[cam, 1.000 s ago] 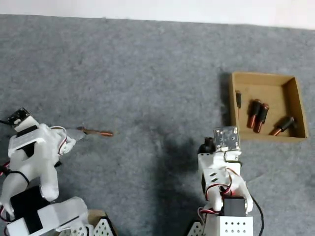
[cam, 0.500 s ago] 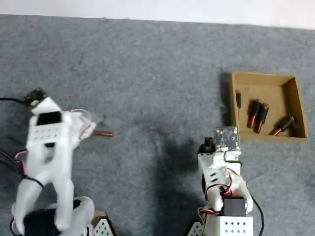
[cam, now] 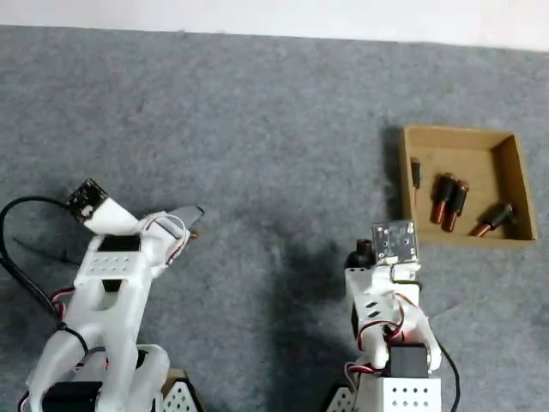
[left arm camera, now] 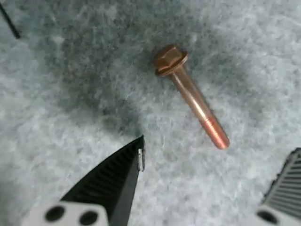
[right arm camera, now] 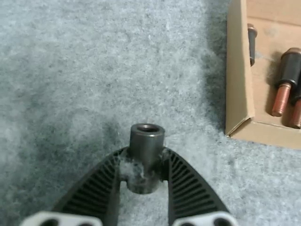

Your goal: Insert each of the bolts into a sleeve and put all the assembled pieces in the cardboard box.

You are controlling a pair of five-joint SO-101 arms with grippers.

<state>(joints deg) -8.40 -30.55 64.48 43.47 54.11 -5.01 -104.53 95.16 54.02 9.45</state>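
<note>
Between the right fingers (right arm camera: 183, 181), a dark sleeve (right arm camera: 146, 141)

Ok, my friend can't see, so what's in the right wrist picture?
The right gripper is clamped on a dark metal sleeve, whose open hole faces the camera, over grey felt. Nearby is a corner of the cardboard box, with assembled bolts lying inside.

The high camera looks straight down over my desk (cam: 257, 129), left arm (cam: 107, 292) at seven, right arm (cam: 390, 335) at five o'clock. Both wrist cameras sit close above it (nearly skimming); the right shares the cardboard box (cam: 401, 176), three o'clock overhead.
</note>
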